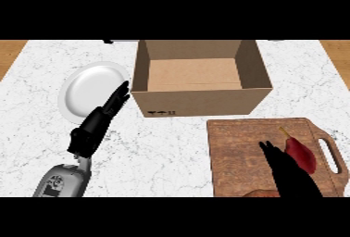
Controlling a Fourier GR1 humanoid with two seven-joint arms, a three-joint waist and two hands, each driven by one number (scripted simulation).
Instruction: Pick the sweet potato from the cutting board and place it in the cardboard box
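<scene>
A reddish sweet potato with a thin pointed tip lies on the wooden cutting board at the lower right. My right hand comes in from the lower edge over the board, fingers straight, just left of the sweet potato and touching or nearly touching its side. The open cardboard box stands behind the board at the centre, with nothing visible inside. My left hand is held open at the left, fingers pointing up toward the box's near left corner.
A white plate lies left of the box, partly under my left hand's fingertips. The board's handle slot faces right. An orange-brown object peeks at the board's lower edge. Wooden floor shows beyond the counter's far corners.
</scene>
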